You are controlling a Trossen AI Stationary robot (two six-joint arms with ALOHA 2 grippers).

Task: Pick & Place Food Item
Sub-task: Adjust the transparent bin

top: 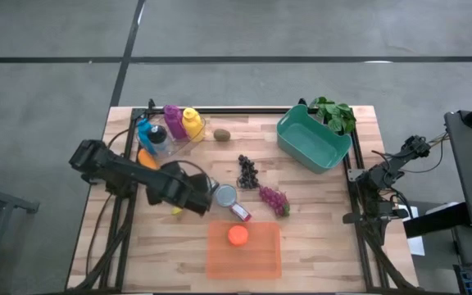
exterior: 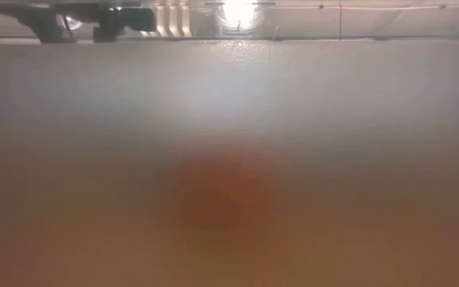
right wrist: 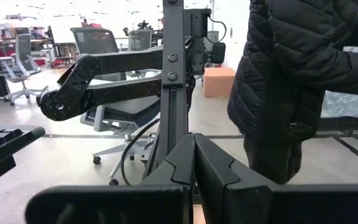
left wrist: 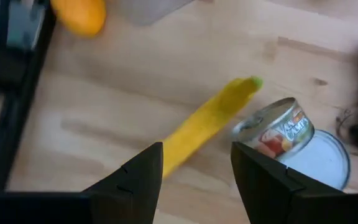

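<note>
- Wooden table (top: 318, 221), high view: we saw the left gripper (top: 193, 199) over the yellow banana (top: 176, 211), beside the can (top: 225, 196); an orange fruit (top: 237, 235) lay on the orange tray (top: 260, 260).
- Left wrist view: fingers (left wrist: 135, 180) stood wide apart, empty, the banana (left wrist: 197, 127) between them.
- Right wrist view: the right gripper (right wrist: 194, 163), parked over the table's right edge, showed fingers pressed together, facing a person (right wrist: 291, 74).

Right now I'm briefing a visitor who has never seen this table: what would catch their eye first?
Probably the left gripper, jaws open, well above the yellow banana lying on the wood beside a tipped soup can. Next, the orange tray at the table's near edge holding one orange fruit, and the teal bin at the far right. The right gripper is parked over the table's right edge, jaws shut.
</note>
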